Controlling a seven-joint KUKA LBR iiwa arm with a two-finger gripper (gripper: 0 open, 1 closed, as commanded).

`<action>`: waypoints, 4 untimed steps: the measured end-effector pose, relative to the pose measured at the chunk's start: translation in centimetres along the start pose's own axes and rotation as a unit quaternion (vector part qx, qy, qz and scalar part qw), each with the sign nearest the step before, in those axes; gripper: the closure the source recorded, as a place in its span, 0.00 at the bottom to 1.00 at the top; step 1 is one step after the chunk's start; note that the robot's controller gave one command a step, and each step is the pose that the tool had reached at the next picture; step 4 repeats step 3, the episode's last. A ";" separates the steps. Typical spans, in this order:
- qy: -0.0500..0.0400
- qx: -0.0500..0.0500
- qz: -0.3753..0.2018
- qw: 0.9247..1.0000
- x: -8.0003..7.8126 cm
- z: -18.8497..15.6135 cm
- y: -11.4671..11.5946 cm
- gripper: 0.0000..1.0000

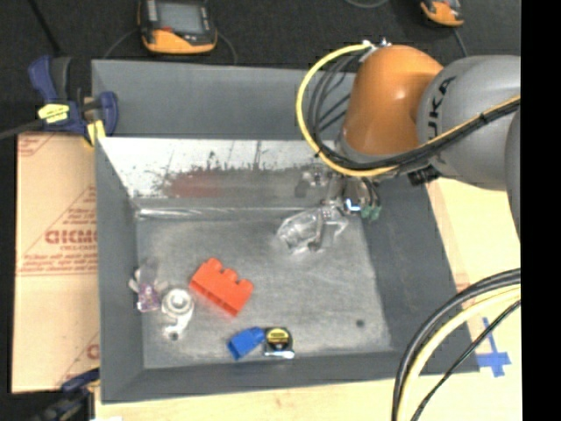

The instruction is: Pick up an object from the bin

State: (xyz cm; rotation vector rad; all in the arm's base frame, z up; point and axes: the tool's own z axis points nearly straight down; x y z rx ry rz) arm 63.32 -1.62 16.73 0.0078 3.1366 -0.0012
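The end effector [328, 220] hangs low in the back right part of the grey metal bin [118, 270], under the arm's orange cover. Just beside it, on its left and seemingly touching it, lies a clear plastic piece [300, 232], glassy, crumpled-looking and pale against the floor. Whether the end effector is apart, together or clamped on that piece cannot be told.

Well apart, in the front left of the bin, lie a red-orange studded brick [221, 286], a small blue piece [244, 343] touching a yellow-and-black one [279, 341], a white round thing [178, 306] and a pale lilac clear thing [145, 289].

The bin's floor is scuffed and dull; its back wall carries dark streaks and a reddish smear. Beyond the bin, on a dark surface, sit two orange-and-black devices [176, 24] with cables.
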 end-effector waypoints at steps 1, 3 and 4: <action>0.002 0.000 -0.091 0.996 -0.7 9.3 -3.7 0.00; -0.002 0.001 -0.086 0.996 1.5 -7.4 -3.0 1.00; -0.002 0.001 -0.086 0.996 1.5 -7.4 -3.0 1.00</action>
